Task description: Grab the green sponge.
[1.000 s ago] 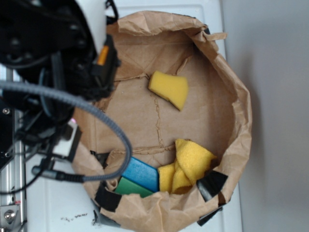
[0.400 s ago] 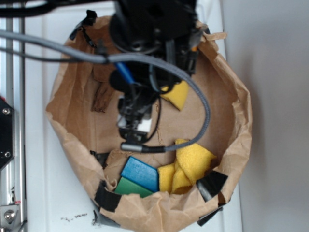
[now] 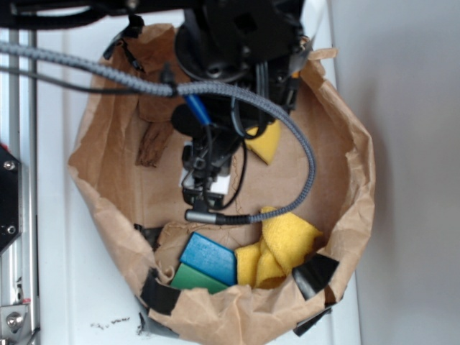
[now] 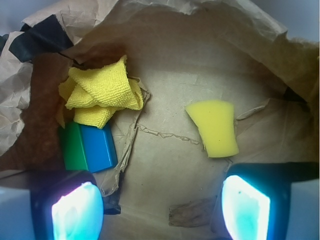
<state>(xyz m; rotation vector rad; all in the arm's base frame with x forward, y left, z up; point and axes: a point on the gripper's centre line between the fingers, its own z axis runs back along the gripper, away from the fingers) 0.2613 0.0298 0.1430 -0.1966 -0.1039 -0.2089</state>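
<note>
Hung the tool (image 4: 161, 207) above the floor of the paper bag (image 3: 353, 169), spread wide, with nothing between its fingers (image 4: 77, 212); probably kept open so as to drop over a piece once lined up. Found the green sponge (image 4: 74, 148) off to the left in the wrist view, hard against the bag's crumpled wall, touching a blue block (image 4: 100, 146) on one side and tucked partly under the edge of a folded yellow cloth (image 4: 102, 90). Found a yellow sponge (image 4: 214, 128) alone on bare paper, nearer the other finger and well apart from the target. Judged the grasp not yet begun: tool centred between the two groups, not over the green piece. Judged the crowding a risk, with blue block and cloth likely to be caught along with it, and the soft wall likely to fold in under a finger. Stood the bag on a white counter (image 3: 72, 273), sides rolled down, presumably for reach from above.
</note>
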